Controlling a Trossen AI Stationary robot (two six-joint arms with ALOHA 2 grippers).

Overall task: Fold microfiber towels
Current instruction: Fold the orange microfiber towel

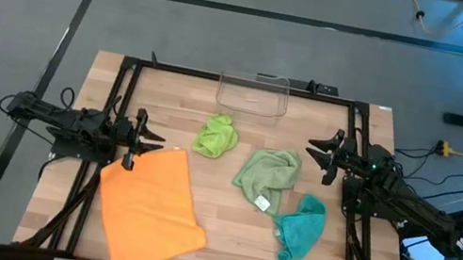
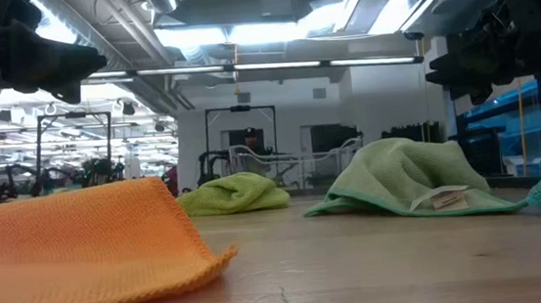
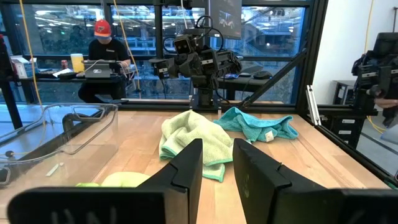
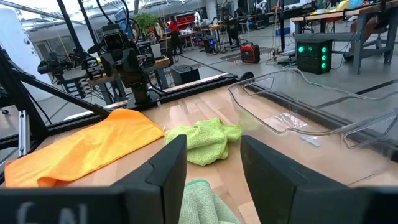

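The orange towel (image 1: 150,210) lies flat near the bench's (image 1: 223,234) left edge; both hands, left (image 1: 138,130) and right (image 1: 328,154), are held part-open and empty. 2 adjacent corners are best pinched, then carried across evenly.

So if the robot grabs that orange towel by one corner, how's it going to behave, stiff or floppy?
Probably floppy: the orange towel lies flat on the table with a soft rolled edge in the low view, so it would likely drape from a corner. It looks thin, so likely light. Its woven texture should grip rather than slip, and pushing it would likely bunch it.
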